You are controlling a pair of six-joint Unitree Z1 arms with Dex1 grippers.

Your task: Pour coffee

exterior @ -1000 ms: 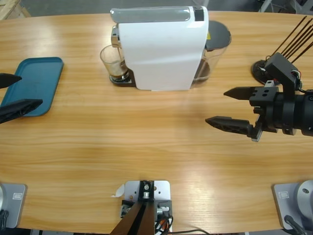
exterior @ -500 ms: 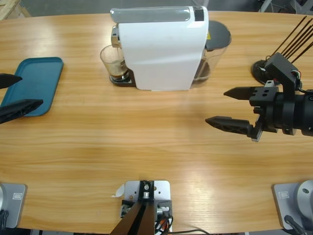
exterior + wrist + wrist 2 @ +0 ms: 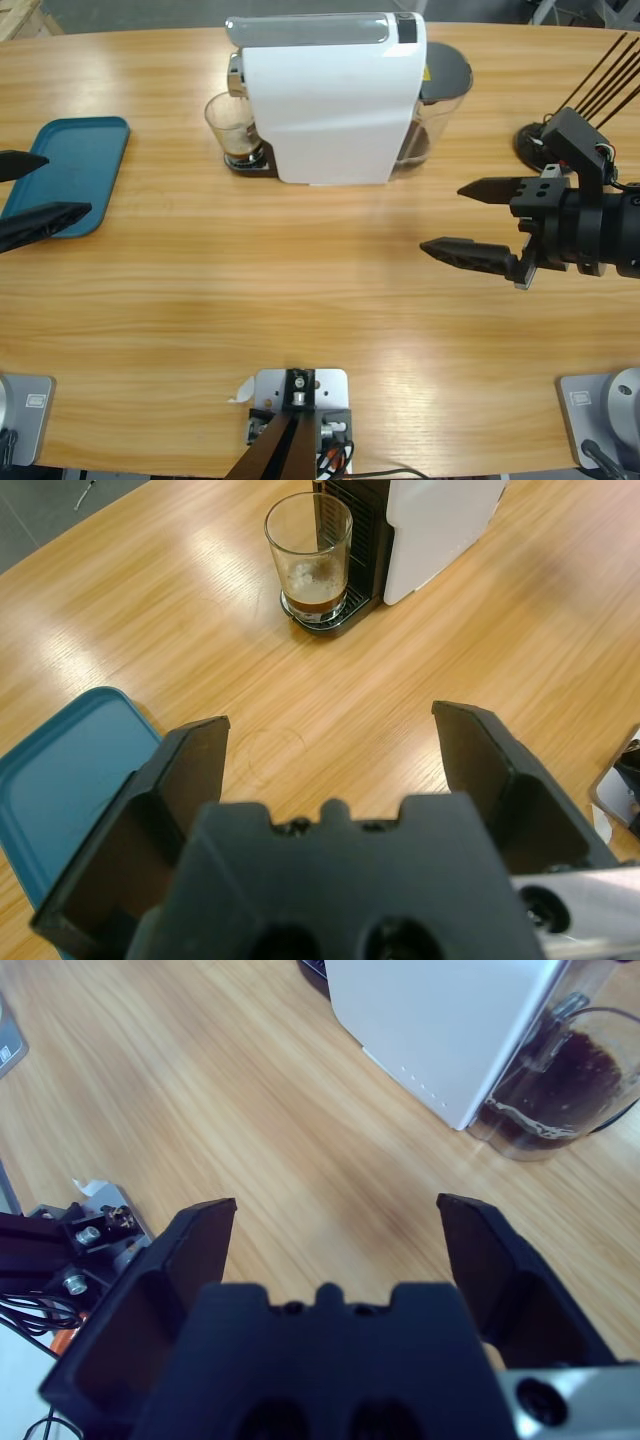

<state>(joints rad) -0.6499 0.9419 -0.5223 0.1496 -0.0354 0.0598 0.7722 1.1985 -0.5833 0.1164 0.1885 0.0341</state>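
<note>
Clear glass [image 3: 231, 128], one coffee [image 3: 312, 588]

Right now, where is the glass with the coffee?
In the high view the glass stands on the coffee machine's drip tray, at its left side, right of the blue tray.

Bare table [image 3: 300, 290] lies open between both arms; the coffee machine [image 3: 325, 100] walls the glass [image 3: 228, 125] from the right.

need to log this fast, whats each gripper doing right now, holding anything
Left gripper: open, holding nothing, fingers over the teal tray.
Right gripper: open, holding nothing, above bare table.
</note>
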